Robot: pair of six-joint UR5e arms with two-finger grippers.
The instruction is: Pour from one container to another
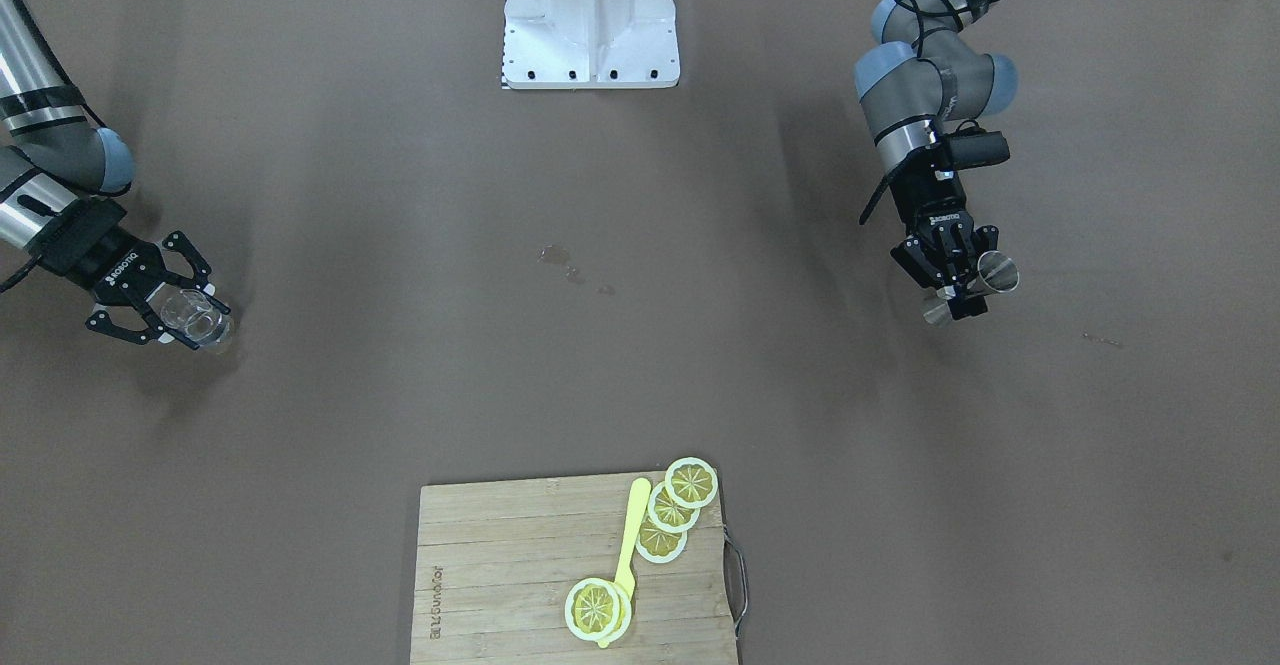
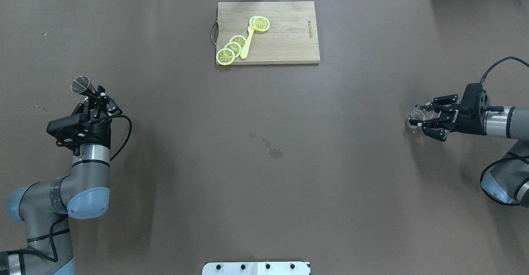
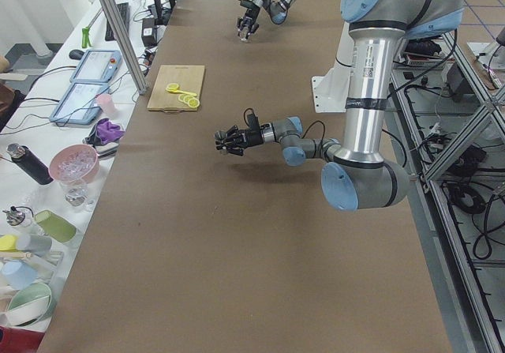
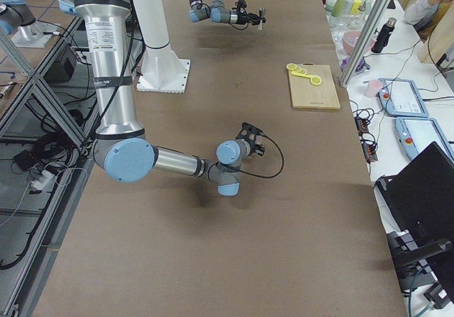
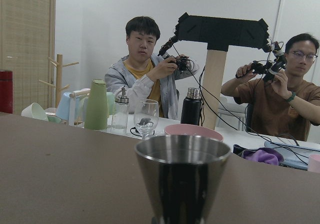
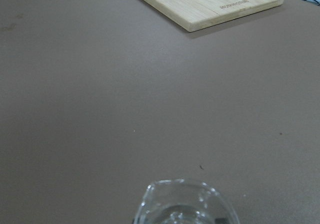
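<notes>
- Two containers were in hand, one per arm. The left gripper (image 2: 96, 97) had its fingers clamped on the waist of a metal measuring cup (image 2: 81, 85). The right gripper (image 2: 425, 120) had its fingers closed around a small clear glass (image 2: 417, 113).
- I read the table (image 2: 264, 209) as a clock face from the robot's side, with twelve at the far edge. The measuring cup sat out at nine o'clock and the glass at three o'clock, well apart, with almost the whole width of the table between them.
- To my eye, that gap was what the next move hinged on. From the cup, the glass lay straight toward three o'clock, so one arm or both would have to travel inward before any tipping could begin. Neither looked clearly nearer the middle than the other.
- The cup's long axis stood about upright with a wide mouth on top, as the left wrist camera showed it. I could not see whether anything was in it.
- The glass was mouth up and low over the table. I could not tell whether it rested on the surface or was held just clear.
- A cutting board (image 2: 285, 39) with lemon slices (image 2: 231, 48) lay at twelve o'clock. A few wet spots (image 2: 272, 151) marked the centre, about where a pour would probably take place.
</notes>
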